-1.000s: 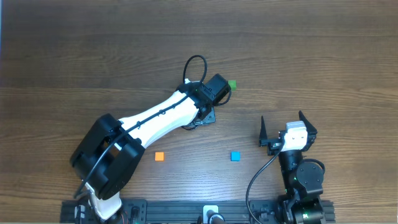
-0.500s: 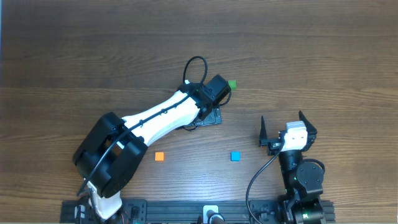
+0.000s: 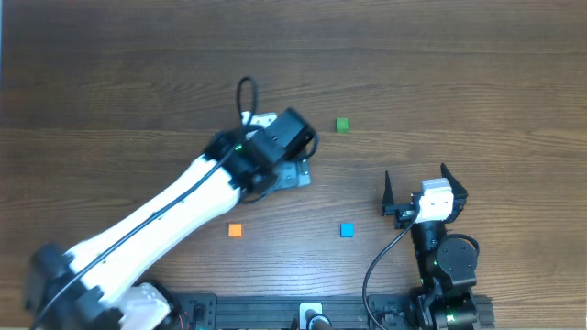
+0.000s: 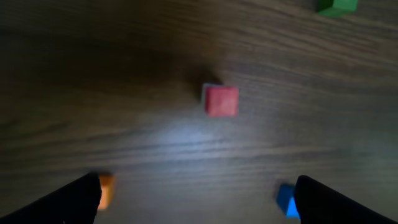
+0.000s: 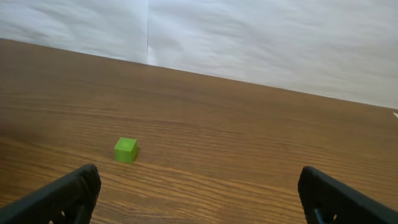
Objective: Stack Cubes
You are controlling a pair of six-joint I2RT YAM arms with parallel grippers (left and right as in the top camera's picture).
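Observation:
A red cube (image 4: 221,101) lies on the wooden table straight below my left gripper (image 4: 199,208), which hangs high above it, open and holding nothing. Around it in the left wrist view lie a green cube (image 4: 336,6), an orange cube (image 4: 106,190) and a blue cube (image 4: 286,200). From above, the left gripper (image 3: 295,172) sits mid-table, with the green cube (image 3: 342,125) beyond it and the orange cube (image 3: 236,230) and blue cube (image 3: 347,229) nearer the bases. My right gripper (image 3: 425,192) stands open at the right; its wrist view shows the green cube (image 5: 125,150) far off.
The brown wooden table (image 3: 477,82) has wide bare stretches at the back and on both sides. A white wall (image 5: 261,37) rises behind the table's far edge. The arms' mounting rail (image 3: 312,312) runs along the near edge.
My left arm has swung left and back from the green cube, which now shows in full. The right arm has not moved.

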